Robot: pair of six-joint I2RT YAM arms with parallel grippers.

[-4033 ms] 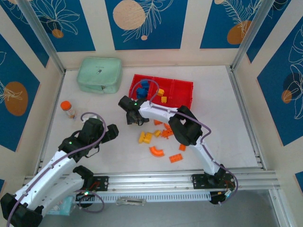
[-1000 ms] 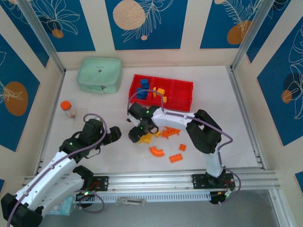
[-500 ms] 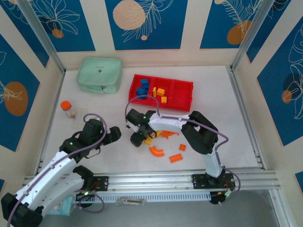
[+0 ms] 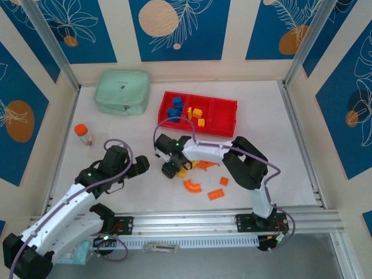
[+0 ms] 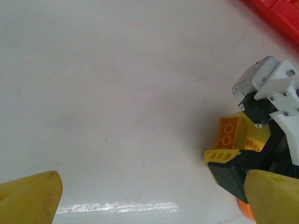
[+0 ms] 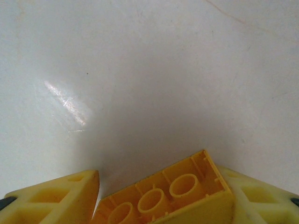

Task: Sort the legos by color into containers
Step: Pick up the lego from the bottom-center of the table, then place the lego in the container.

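The left jaws stand wide open and I see nothing between them. The left gripper (image 5: 152,200) hovers over the bare table (image 5: 117,93), near the right gripper (image 4: 170,170) and on its left side.

The right jaws are partly closed around a yellow brick (image 6: 163,198). In the right wrist view this brick lies tilted between the two fingers (image 6: 51,198), with its hollow underside toward the camera, and it seems to touch both of them. I cannot tell whether it is lifted or rests on the table.

From above, the thing nearest to the arm bases is a flat orange brick (image 4: 215,195). A little farther lies an orange arch (image 4: 192,186), and a small orange piece (image 4: 224,181) is beside it on the right. Just behind these, close to the right gripper on its right side, is a small group of orange pieces (image 4: 207,164).

On the left side of the table, well apart from the bricks, a bottle (image 4: 83,133) with an orange cap stands upright.

Farther back is the red tray (image 4: 225,116). Its left compartment holds blue bricks (image 4: 174,106) and its middle compartment holds yellow bricks (image 4: 197,113).

Farthest, left of the tray, lies a green case (image 4: 122,92).
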